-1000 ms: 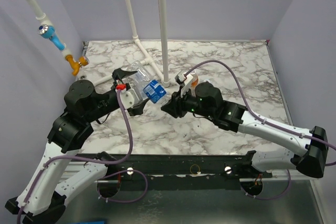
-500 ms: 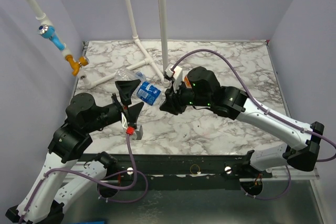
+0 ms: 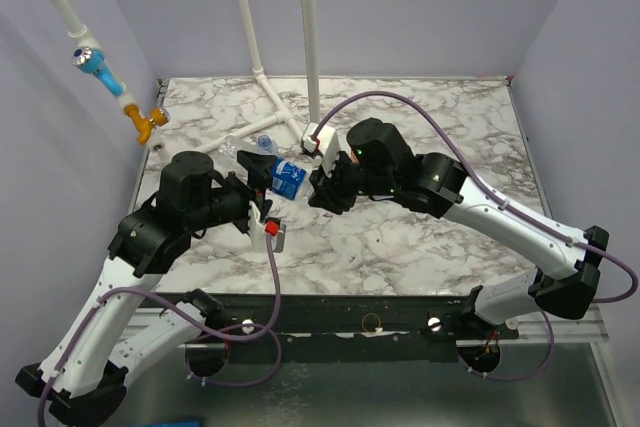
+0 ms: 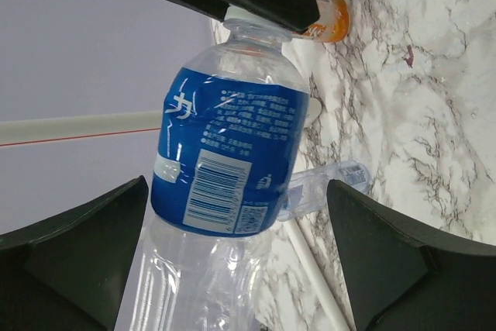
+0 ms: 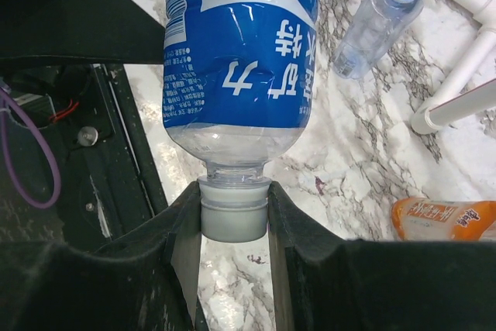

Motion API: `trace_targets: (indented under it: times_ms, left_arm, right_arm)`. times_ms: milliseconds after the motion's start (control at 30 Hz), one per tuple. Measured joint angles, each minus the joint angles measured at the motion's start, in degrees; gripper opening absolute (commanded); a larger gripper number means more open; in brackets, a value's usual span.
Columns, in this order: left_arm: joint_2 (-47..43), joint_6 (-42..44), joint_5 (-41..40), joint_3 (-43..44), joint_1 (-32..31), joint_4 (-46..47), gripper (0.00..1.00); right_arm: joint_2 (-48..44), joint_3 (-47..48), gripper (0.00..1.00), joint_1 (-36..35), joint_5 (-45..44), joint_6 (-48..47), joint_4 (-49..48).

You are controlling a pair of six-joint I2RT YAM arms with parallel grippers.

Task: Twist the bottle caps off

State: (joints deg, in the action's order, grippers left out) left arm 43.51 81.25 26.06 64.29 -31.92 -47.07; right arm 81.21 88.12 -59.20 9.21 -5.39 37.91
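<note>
While the right gripper (image 5: 231, 226) is pinching the small white cap (image 5: 234, 208) of the clear blue-labelled plastic bottle (image 5: 236, 60), the wide-open left gripper (image 4: 236, 249) is returning, apparently to brace it for unscrewing.

Bright, even overhead light, no src in frame. Soft shadows under arms on marble worktop (image 3: 400, 257). Top view sharp, slight wide-angle bend at edges. Wrist views: white glare streaks on blue-label bottle (image 5: 236, 60), bottle cap (image 5: 234, 208) crisp. Left gripper (image 4: 236, 185) fingers (image 4: 387, 253) underexposed, blurry, no detail.
</note>
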Motion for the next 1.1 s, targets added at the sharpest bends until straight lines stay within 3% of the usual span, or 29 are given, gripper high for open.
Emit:
trace_targets:
  times_ms: [133, 367, 633, 667, 733, 767, 1100]
  left_arm:
    - [2.8, -0.11, -1.18, 1.49, -0.02, -0.28, 0.96]
    - [4.52, 0.02, -2.21, 1.57, -0.02, -0.28, 0.84]
    - [6.64, 0.83, -4.59, 1.86, -0.72, -0.72, 0.59]
    - [7.17, 0.79, -4.79, 2.12, -0.83, -0.83, 0.56]
    - [8.52, 0.59, -5.64, 2.91, -1.14, -1.09, 0.5]
    - [8.74, 0.52, -5.97, 2.99, -1.27, -1.14, 0.48]
    - [9.38, -6.4, -6.67, 4.52, -2.08, 0.37, 0.29]
  right_arm:
    - [0.68, 0.26, 0.2, -0.37, -0.55, -1.57, 1.18]
    - [1.27, 0.26, 0.19, -0.98, -1.31, -2.82, 1.99]
    - [1.4, 0.87, 0.21, -1.01, -1.44, -3.37, 1.92]
    - [1.4, 0.9, 0.26, -1.01, -1.84, -3.5, 1.92]
    - [1.57, 0.9, 0.56, -0.83, -2.62, -3.74, 1.9]
    - [1.64, 0.9, 0.64, -0.83, -2.8, -4.02, 1.9]
    - [-0.66, 1.27, 0.93, -1.22, -8.46, -4.46, -8.02]
